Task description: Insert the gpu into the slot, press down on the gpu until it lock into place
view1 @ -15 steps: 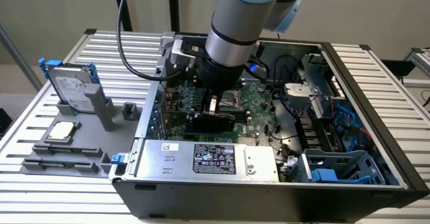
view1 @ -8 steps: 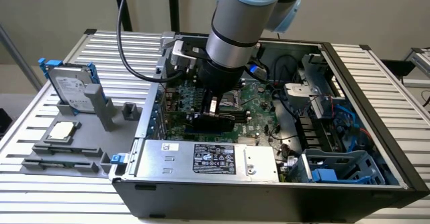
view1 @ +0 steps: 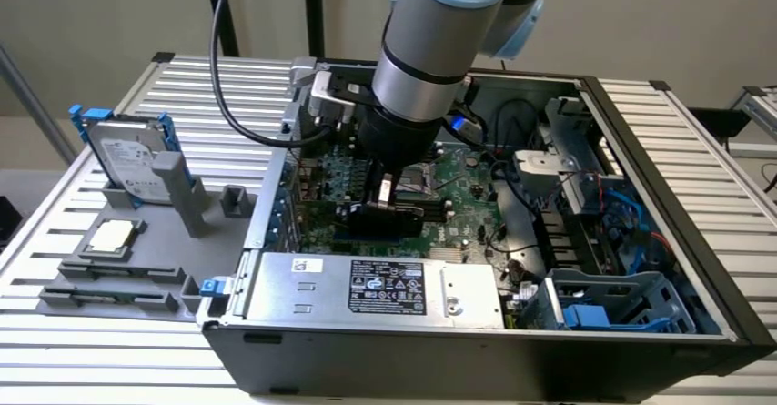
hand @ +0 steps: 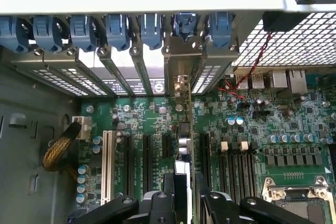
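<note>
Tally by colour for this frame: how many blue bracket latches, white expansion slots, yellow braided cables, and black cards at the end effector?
Blue bracket latches: 7
White expansion slot: 1
Yellow braided cable: 1
Black gpu: 1
Total: 10

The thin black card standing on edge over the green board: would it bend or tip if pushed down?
The thin black card likely stays stiff, being a flat rigid-looking board. Standing on its narrow edge above the green motherboard, it could tilt under an off-centre push. Probably light for its size, being so thin.
</note>
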